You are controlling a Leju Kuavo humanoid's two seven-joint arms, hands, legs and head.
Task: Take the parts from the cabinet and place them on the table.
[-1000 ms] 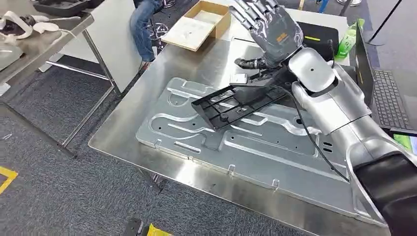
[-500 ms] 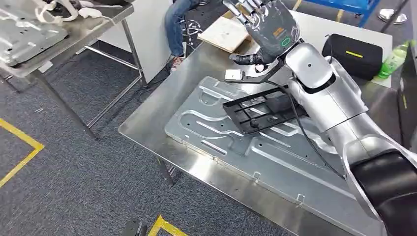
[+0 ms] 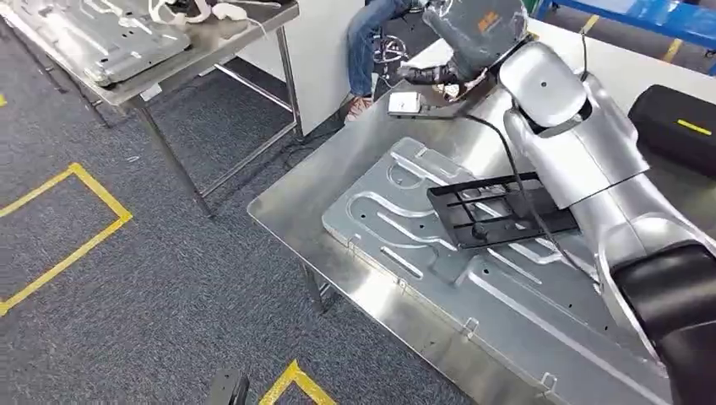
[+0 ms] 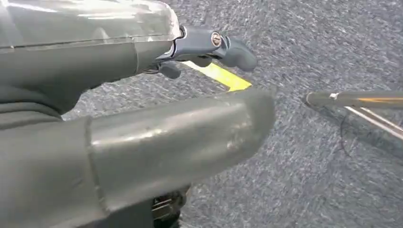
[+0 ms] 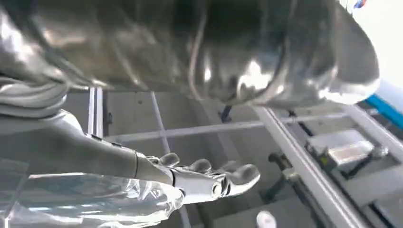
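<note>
Cam panned left, R hand [image 3: 473, 29] raised | fingers spread, nothing held | black part [image 3: 498, 211] on table [image 3: 338, 245], well below

The right arm [image 3: 583, 160] reached up and forward over the steel table [image 3: 338, 173], its right hand [image 3: 473, 29] raised past the table's far edge. The left hand [image 4: 142, 142] hung above carpet, empty, fingers loosely extended.

Black slatted part [image 3: 498, 211], silvery stamped panel [image 3: 405, 219], yellow-lined grey carpet [image 3: 127, 278].
</note>
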